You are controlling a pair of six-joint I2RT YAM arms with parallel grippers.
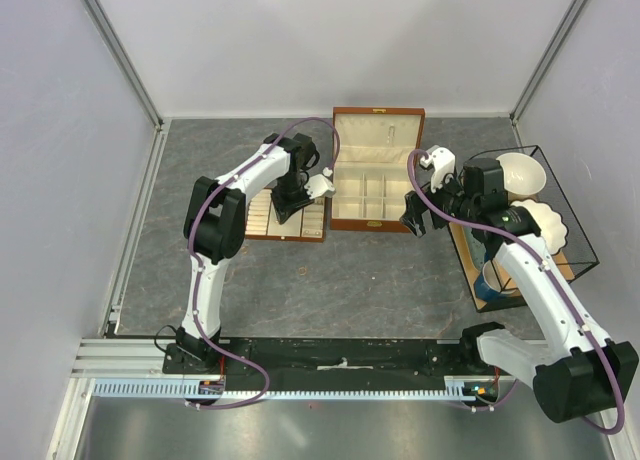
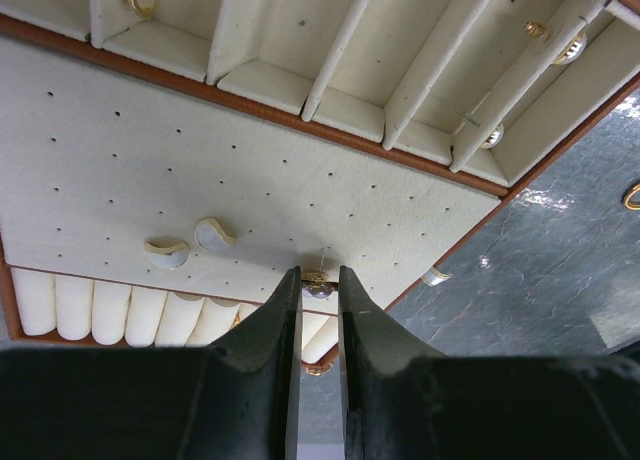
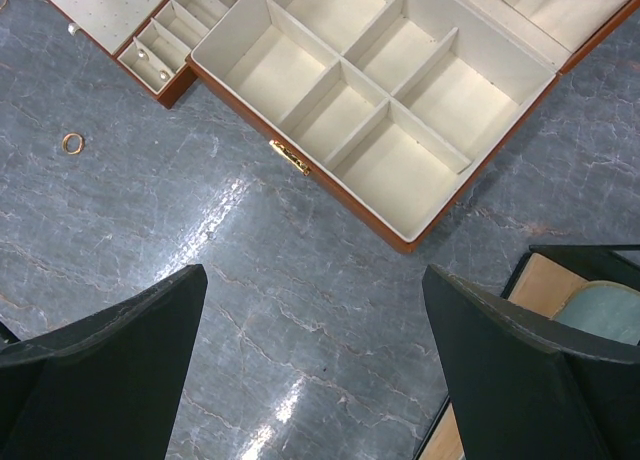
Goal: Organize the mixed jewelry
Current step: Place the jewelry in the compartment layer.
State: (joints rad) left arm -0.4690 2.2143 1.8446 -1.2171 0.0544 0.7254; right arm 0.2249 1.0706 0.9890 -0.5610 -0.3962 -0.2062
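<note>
**Left side**
- Your left gripper (image 2: 320, 278) has its jaws drawn narrow. It pinches a stud earring (image 2: 319, 289) right at the fingertips.
- The stud's thin post sticks out past the tips, over the slotted tray (image 2: 100, 160).
- The tips sit above the tray's holed panel, near its ring rolls (image 2: 120, 310).

**Handling (my judgement)**
- The stud weighs next to nothing and is hard and smooth, so it can pivot or squirt out of the pads.
- The post looks thin enough to bend.
- Grip the head, leave the post free, and square it to a hole before you press.

**Other mixed jewelry** (image 2: 492, 137)
- Small pieces sit in the tray's far compartments.
- Two pale hoops (image 2: 168, 250) lie on the holed panel, left of the tips.
- The pale piece (image 2: 435, 276) on the tray's edge is its pull knob.
- A gold ring (image 3: 73, 142) lies flat on the table, apart from the tray. On that slick surface it will likely skate when nudged, so come straight down and take it across the band.

**Middle**
- The wooden box (image 3: 400, 235) has its lid up and its divided compartments facing you.

**Right side**
- Your right gripper (image 3: 312, 272) has its jaws spread wide with nothing between them.
- It hangs above the table, near the box front.
</note>
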